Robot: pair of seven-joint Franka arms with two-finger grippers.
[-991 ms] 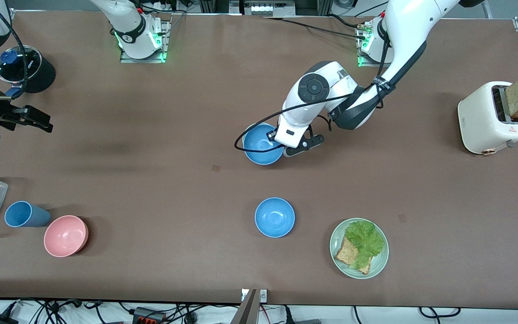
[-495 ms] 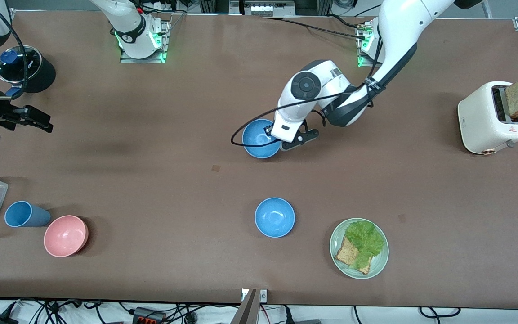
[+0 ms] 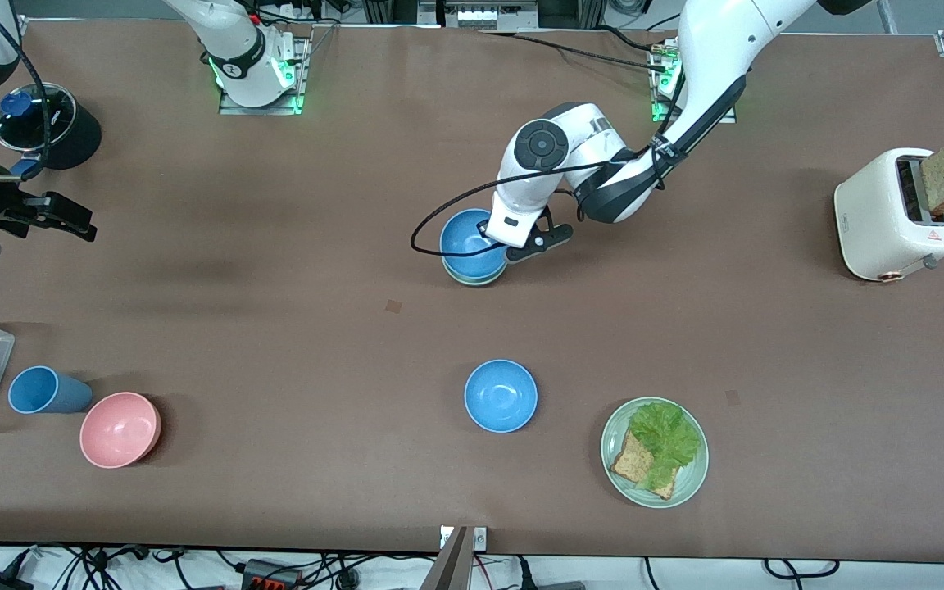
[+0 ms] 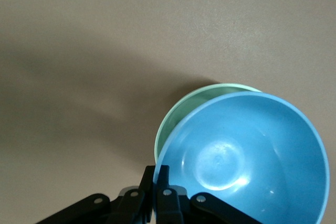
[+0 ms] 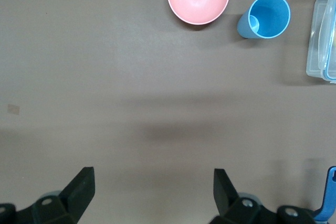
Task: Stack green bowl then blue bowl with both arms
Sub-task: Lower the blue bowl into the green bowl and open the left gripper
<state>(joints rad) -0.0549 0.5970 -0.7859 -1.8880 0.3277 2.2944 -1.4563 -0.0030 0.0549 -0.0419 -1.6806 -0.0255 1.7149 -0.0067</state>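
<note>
Near the middle of the brown worktop (image 3: 275, 344), the left gripper (image 3: 498, 243) has its fingers pinched shut on the rim of a smooth sky-blue bowl (image 4: 247, 156), held just over the pale mint-green bowl (image 4: 181, 116) and overlapping it off-centre. The right gripper (image 5: 152, 192) waits, fingers spread wide and empty, over the right arm's end of the worktop.

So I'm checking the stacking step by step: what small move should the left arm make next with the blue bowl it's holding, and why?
Probably lower a little and centre, then let go. The left gripper is shut on the rim of the round sky-blue bowl, which sits over the pale mint-green bowl but off-centre, with a green crescent showing along one side. The right gripper waits open, elsewhere.
</note>
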